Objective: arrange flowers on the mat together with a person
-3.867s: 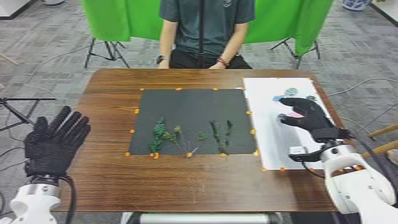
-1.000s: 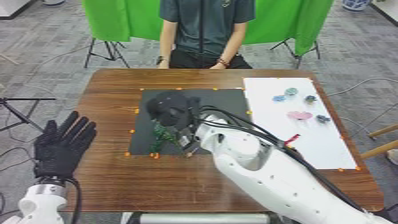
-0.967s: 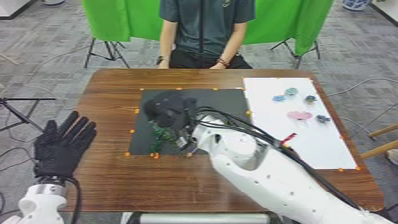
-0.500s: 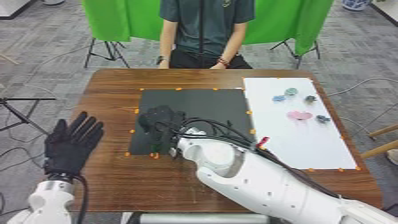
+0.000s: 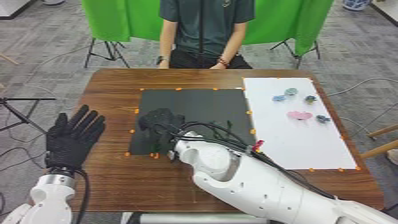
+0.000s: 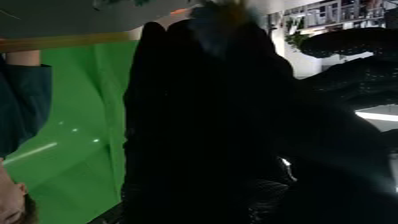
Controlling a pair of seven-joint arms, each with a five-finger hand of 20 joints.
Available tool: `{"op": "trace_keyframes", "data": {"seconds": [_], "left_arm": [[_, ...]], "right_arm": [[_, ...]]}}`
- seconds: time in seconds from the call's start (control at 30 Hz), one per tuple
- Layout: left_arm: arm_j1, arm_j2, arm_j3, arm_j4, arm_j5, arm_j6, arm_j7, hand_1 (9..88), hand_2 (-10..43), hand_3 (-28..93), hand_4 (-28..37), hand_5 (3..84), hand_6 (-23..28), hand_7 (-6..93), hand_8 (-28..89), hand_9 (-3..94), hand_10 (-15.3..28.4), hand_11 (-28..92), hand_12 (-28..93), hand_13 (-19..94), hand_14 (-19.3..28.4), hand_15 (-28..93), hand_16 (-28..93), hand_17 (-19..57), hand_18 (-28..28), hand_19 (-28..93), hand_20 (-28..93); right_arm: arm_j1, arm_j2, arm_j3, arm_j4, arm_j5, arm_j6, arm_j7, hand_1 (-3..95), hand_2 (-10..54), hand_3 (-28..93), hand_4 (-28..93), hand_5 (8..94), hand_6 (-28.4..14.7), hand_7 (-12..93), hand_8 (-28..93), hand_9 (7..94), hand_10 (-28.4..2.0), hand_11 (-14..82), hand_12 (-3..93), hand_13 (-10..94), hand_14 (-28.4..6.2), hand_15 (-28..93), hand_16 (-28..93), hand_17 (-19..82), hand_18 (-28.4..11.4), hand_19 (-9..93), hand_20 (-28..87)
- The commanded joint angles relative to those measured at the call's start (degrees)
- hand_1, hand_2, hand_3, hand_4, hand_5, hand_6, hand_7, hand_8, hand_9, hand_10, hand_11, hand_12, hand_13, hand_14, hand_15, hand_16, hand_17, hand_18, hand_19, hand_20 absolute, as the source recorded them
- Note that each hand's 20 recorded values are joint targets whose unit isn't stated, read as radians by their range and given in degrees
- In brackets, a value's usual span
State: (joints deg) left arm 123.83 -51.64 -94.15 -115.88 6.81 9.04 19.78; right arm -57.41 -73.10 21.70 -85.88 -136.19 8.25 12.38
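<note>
While flower [image 6: 213,25] is grasped by right hand [image 5: 160,120], nine o'clock on mat [image 5: 202,100]: placing step, presumably; lowering, gentle release are required.

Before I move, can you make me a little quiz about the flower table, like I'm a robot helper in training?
1. True or false: the pink flower lies on the white sheet.

2. What is the right robot hand over?
A) the white sheet
B) the dark mat
C) the floor

3. Fill in the missing word: the curtain beyond the table is ____.

Key: 1 true; 2 B; 3 green.
</note>
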Motion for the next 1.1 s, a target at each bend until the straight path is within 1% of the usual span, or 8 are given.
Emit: {"op": "trace_keyframes", "data": {"seconds": [0.03, 0.3, 0.47, 0.6, 0.7, 0.83, 1.0, 1.1], "left_arm": [[1.0, -0.65, -0.37, -0.02, -0.28, -0.74, -0.74, 27.0, 11.0, 70, -28.3, 42.9, 7.7, 7.7, -10, 39.2, 13.6, 14, 5, 28, 15.1, 26, -8, -4.0, 11.2, 29, 6], [1.4, -1.48, -0.75, 0.05, -0.36, -0.83, -0.98, 26.9, 11.0, 70, -28.3, 42.9, 7.7, 7.6, -10, 39.2, 13.5, 14, 5, 28, 15.2, 26, -8, -4.0, 11.3, 30, 6], [3.8, -2.27, -2.09, -0.96, -0.34, -0.67, -0.9, 27.0, 11.0, 70, -28.3, 42.9, 7.6, 7.6, -10, 39.2, 13.6, 14, 5, 28, 15.1, 26, -8, -4.0, 11.3, 30, 6], [5.7, -2.26, -3.05, -1.93, -0.47, -0.29, -0.21, 26.9, 11.0, 70, -28.3, 42.9, 7.7, 7.6, -10, 39.1, 13.6, 14, 5, 28, 15.0, 26, -8, -4.0, 11.3, 30, 6], [5.0, -3.04, -3.38, -1.21, -0.53, -0.16, -0.76, 26.8, 10.9, 70, -28.3, 42.9, 7.7, 7.6, -10, 39.2, 13.6, 14, 5, 28, 14.6, 25, -8, -4.0, 11.3, 30, 6], [4.4, -2.95, -3.28, -0.87, -0.5, -0.25, -0.86, 26.7, 10.9, 70, -28.3, 42.8, 7.7, 7.5, -9, 39.2, 13.7, 14, 5, 29, 14.3, 25, -8, -4.0, 11.3, 30, 6], [5.7, -3.18, -4.14, -1.51, -0.65, -0.15, -0.13, 26.7, 10.8, 70, -28.3, 42.8, 7.6, 7.5, -10, 39.2, 13.6, 14, 5, 29, 14.2, 25, -8, -4.0, 11.4, 30, 6], [6.4, -3.24, -4.53, -1.82, -0.79, -0.11, -0.02, 26.7, 10.8, 70, -28.3, 42.8, 7.6, 7.6, -10, 39.1, 13.6, 14, 5, 29, 14.0, 25, -8, -4.0, 11.4, 30, 6]], "right_arm": [[-0.3, 0.0, 0.4, -2.0, -2.0, -0.3, 0.7, 57.2, -9.5, 75, -28, 62.3, 3.0, 27, -19, 61.1, -6.4, 9.8, 11.8, 60, -5.5, 17, 17, 39, -10.8, 38, 36], [-2.3, 0.7, 3.9, -4.8, 1.6, 2.0, 1.7, 55.4, -9.5, 75, -28, 61.2, 2.8, 24, -17, 57.9, -6.6, 8.9, 10.8, 56, -6.2, 18, 14, 36, -12.3, 40, 32], [-7.0, 3.5, 9.8, -11.1, 4.3, 3.3, 1.2, 50.7, -9.5, 76, -28, 57.9, 1.5, 23, -17, 54.8, -7.7, 8.6, 10.5, 55, -7.4, 17, 14, 35, -12.3, 40, 30], [-12.1, 5.4, 17.0, -15.8, 9.6, 3.0, 0.1, 46.1, -9.5, 76, -28, 55.7, -0.1, 22, -17, 52.7, -8.9, 8.1, 10.2, 53, -8.4, 16, 14, 33, -12.7, 41, 27], [-15.5, 4.8, 23.6, -16.7, 16.5, -0.1, -1.0, 37.7, -2.5, 76, -25, 53.9, -1.9, 18, -15, 50.8, -10.0, 7.0, 9.6, 50, -9.0, 15, 12, 31, -13.2, 40, 24], [-20.5, 6.8, 31.6, -19.4, 28.0, -1.0, -3.0, 31.3, 4.8, 75, -24, 51.4, -3.4, 15, -13, 47.6, -11.6, 6.4, 8.2, 43, -9.8, 13, 8, 28, -14.0, 37, 22], [-27.1, 9.9, 41.6, -22.4, 41.3, -2.2, -5.9, 28.6, 7.4, 74, -24, 49.9, -4.9, 13, -12, 45.3, -12.3, 6.0, 7.6, 38, -10.2, 12, 5, 26, -13.6, 33, 19], [-31.7, 10.7, 49.2, -23.3, 49.9, -7.4, -9.3, 27.5, 8.0, 75, -24, 49.6, -6.3, 12, -12, 43.3, -12.9, 5.6, 6.9, 34, -9.3, 10, 3, 24, -11.6, 26, 16]]}}
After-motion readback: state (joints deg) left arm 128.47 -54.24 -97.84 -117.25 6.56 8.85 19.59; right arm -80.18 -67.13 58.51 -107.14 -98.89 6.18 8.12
